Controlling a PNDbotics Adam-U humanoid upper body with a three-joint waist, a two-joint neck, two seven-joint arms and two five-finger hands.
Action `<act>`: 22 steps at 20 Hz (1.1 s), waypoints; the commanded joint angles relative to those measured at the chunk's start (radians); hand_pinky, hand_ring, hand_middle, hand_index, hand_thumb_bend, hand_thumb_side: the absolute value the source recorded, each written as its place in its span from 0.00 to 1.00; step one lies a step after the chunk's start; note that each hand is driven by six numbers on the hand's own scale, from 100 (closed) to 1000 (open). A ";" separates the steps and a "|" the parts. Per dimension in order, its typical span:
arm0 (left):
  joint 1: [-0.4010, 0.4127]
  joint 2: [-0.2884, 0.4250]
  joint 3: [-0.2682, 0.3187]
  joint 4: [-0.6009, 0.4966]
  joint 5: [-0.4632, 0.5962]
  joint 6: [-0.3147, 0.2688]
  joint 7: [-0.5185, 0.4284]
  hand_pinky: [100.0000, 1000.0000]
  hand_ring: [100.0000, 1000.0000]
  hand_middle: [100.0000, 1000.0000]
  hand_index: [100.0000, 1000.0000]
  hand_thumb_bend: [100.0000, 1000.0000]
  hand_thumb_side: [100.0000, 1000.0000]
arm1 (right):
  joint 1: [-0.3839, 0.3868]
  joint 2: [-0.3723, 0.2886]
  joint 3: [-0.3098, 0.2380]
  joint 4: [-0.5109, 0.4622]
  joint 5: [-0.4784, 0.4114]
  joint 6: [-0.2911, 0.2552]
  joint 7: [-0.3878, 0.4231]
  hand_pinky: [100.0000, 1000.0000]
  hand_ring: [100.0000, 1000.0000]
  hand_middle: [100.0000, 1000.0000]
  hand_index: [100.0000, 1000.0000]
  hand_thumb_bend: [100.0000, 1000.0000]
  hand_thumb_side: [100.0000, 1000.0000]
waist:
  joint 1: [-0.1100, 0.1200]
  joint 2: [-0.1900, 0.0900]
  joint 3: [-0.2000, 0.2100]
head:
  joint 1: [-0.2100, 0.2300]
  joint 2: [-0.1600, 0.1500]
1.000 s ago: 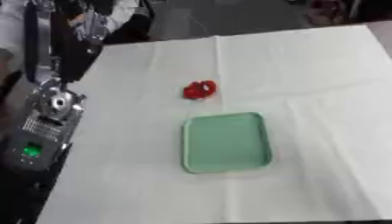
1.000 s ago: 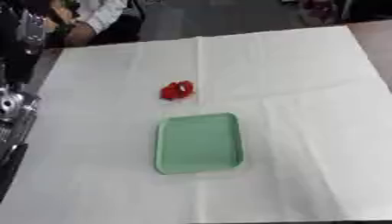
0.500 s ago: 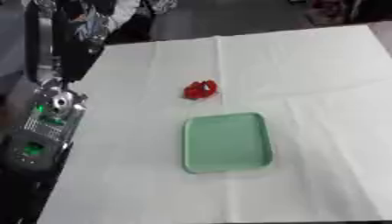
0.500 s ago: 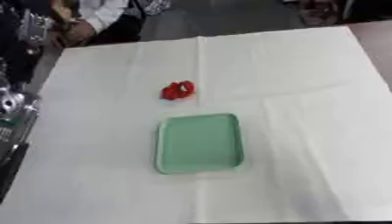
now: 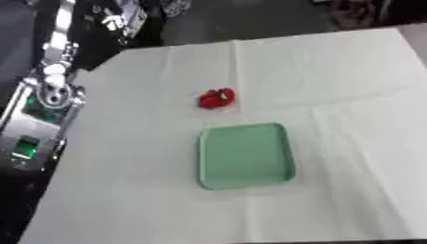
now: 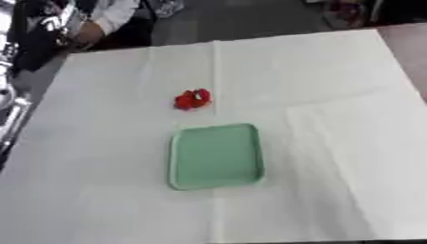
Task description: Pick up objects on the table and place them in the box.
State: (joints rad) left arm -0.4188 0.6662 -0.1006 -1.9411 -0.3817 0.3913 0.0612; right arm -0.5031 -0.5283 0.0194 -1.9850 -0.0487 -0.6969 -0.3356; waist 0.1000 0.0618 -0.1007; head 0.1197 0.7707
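White cloth covers the whole table, creased in a few long folds, and nothing lies on the strip nearest the camera. Beyond that bare strip, about mid-table, sits one pale green tray, shallow, with rounded corners and a raised rim; it holds nothing. Just past the tray's far left corner, apart from it and not touching, lies one small red object, lumpy and bright, resting on the cloth close to a lengthwise fold; its exact form is too blurred to make out. That gives one tray and one red thing on the table. At the left edge of the left eye view, off the table, the robot's left arm shows as silver and black parts with small green lights, but its hand cannot be picked out, so I cannot tell how its fingers stand. The right hand appears in neither view. Past the far edge lies a dark floor.
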 commanded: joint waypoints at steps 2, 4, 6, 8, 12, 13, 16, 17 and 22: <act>-0.064 0.112 -0.033 0.049 -0.066 0.065 -0.189 0.06 0.33 0.61 0.82 0.49 0.72 | -0.008 -0.027 -0.003 -0.015 0.002 0.004 0.001 0.00 0.24 0.25 0.38 0.06 0.33 | -0.001 -0.015 -0.005 | 0.006 -0.001; -0.096 0.145 -0.059 0.079 -0.094 0.077 -0.290 0.09 0.33 0.63 0.83 0.49 0.71 | -0.010 -0.027 -0.001 -0.015 -0.001 0.005 0.003 0.00 0.24 0.25 0.38 0.06 0.33 | 0.002 -0.016 -0.008 | 0.008 -0.001; -0.128 0.171 -0.081 0.108 -0.120 0.079 -0.383 0.12 0.36 0.64 0.83 0.50 0.71 | -0.011 -0.027 0.000 -0.015 -0.003 0.006 0.005 0.00 0.24 0.25 0.38 0.06 0.33 | 0.003 -0.018 -0.011 | 0.009 -0.001; -0.158 0.192 -0.102 0.139 -0.143 0.076 -0.461 0.15 0.38 0.64 0.84 0.50 0.70 | -0.011 -0.027 0.001 -0.015 -0.005 0.007 0.007 0.00 0.24 0.25 0.38 0.06 0.33 | 0.005 -0.019 -0.013 | 0.012 -0.001; -0.214 0.221 -0.142 0.203 -0.187 0.059 -0.579 0.21 0.41 0.66 0.85 0.51 0.70 | -0.012 -0.027 0.002 -0.015 -0.009 0.007 0.011 0.00 0.25 0.25 0.38 0.06 0.33 | 0.007 -0.021 -0.016 | 0.018 -0.001; -0.225 0.224 -0.150 0.216 -0.195 0.054 -0.599 0.22 0.42 0.66 0.85 0.51 0.70 | -0.012 -0.027 0.002 -0.015 -0.010 0.007 0.011 0.00 0.25 0.25 0.38 0.06 0.33 | 0.007 -0.021 -0.017 | 0.019 -0.001; -0.253 0.221 -0.173 0.252 -0.215 0.037 -0.644 0.25 0.43 0.67 0.85 0.51 0.69 | -0.013 -0.027 0.004 -0.015 -0.012 0.007 0.013 0.00 0.24 0.25 0.38 0.06 0.33 | 0.008 -0.021 -0.018 | 0.021 -0.001; -0.259 0.219 -0.177 0.261 -0.220 0.032 -0.653 0.25 0.43 0.67 0.85 0.51 0.69 | -0.013 -0.027 0.004 -0.015 -0.013 0.007 0.013 0.00 0.24 0.25 0.38 0.06 0.33 | 0.008 -0.022 -0.019 | 0.021 -0.001; -0.307 0.215 -0.242 0.334 -0.237 0.002 -0.759 0.35 0.47 0.69 0.86 0.57 0.65 | -0.014 -0.026 0.001 -0.015 -0.016 0.015 0.004 0.00 0.26 0.25 0.38 0.06 0.33 | 0.010 -0.023 -0.023 | 0.022 -0.001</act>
State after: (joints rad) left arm -0.7065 0.8516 -0.3353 -1.6199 -0.6101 0.4007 -0.6700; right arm -0.5031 -0.5285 0.0277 -1.9850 -0.0596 -0.6876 -0.3302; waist 0.1125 0.0552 -0.1238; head 0.1317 0.7708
